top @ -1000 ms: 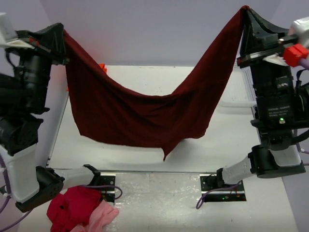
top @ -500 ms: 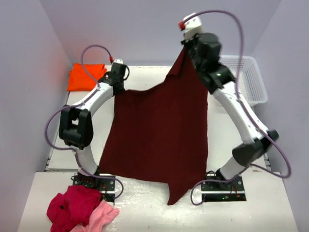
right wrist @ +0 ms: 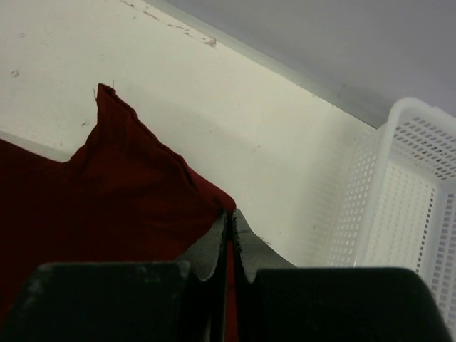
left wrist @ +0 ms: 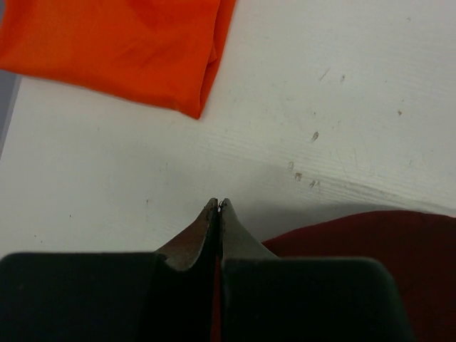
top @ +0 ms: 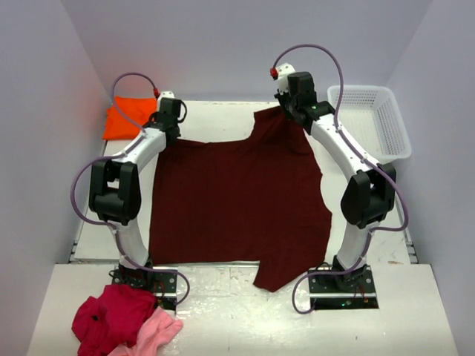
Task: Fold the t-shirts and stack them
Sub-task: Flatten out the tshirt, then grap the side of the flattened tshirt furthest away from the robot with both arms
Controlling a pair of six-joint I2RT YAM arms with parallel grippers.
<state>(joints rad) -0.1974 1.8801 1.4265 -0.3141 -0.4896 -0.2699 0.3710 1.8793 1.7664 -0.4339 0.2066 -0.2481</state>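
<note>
Since 0.5 s ago both arms have dropped, and the maroon t-shirt (top: 237,200), hanging then, lies spread flat on the table (top: 215,119). L gripper (left wrist: 216,206): jaws pressed together, a thin red strip of cloth pinched between them, at the shirt's far-L corner. R gripper (right wrist: 229,214): likewise closed on the far-R corner. Orange t-shirt (top: 122,122): far-L table corner, apart from the maroon. White basket (top: 371,122): far-R table corner, R of R gripper. Crimson garment (top: 111,315) w/ pink garment (top: 159,330): heaped by L base. A flap of the shirt's near hem overhangs the table's front edge betw. the bases.
</note>
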